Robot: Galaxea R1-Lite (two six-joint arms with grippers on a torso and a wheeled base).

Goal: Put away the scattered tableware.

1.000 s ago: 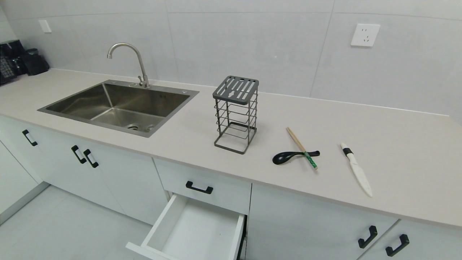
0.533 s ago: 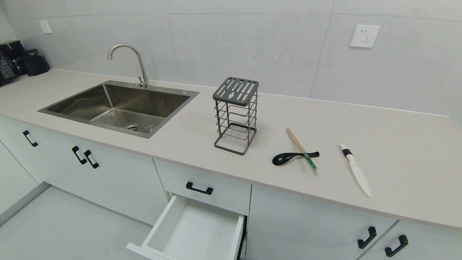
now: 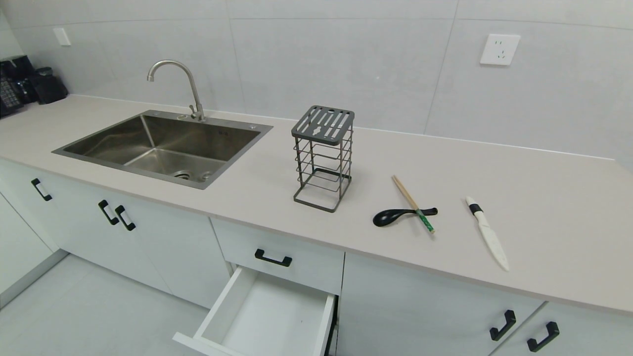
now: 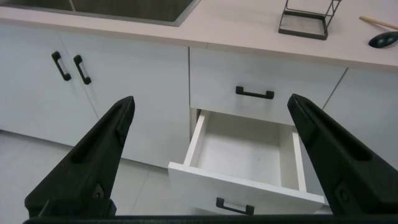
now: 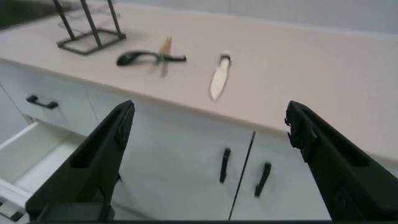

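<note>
While it hangs before the cabinets, the left gripper has its fingers wide apart in front of the open drawer. On the counter the wire rack stands upright. At its 4 o'clock lies the black spoon, bowl toward 9 o'clock, handle toward 3. The chopsticks cross over that handle, running from 11 to 5 o'clock (green ends at 5). The white knife lies apart at the spoon's 3 o'clock, also 11 to 5, tip toward 5. The right gripper is spread equally wide.
</note>
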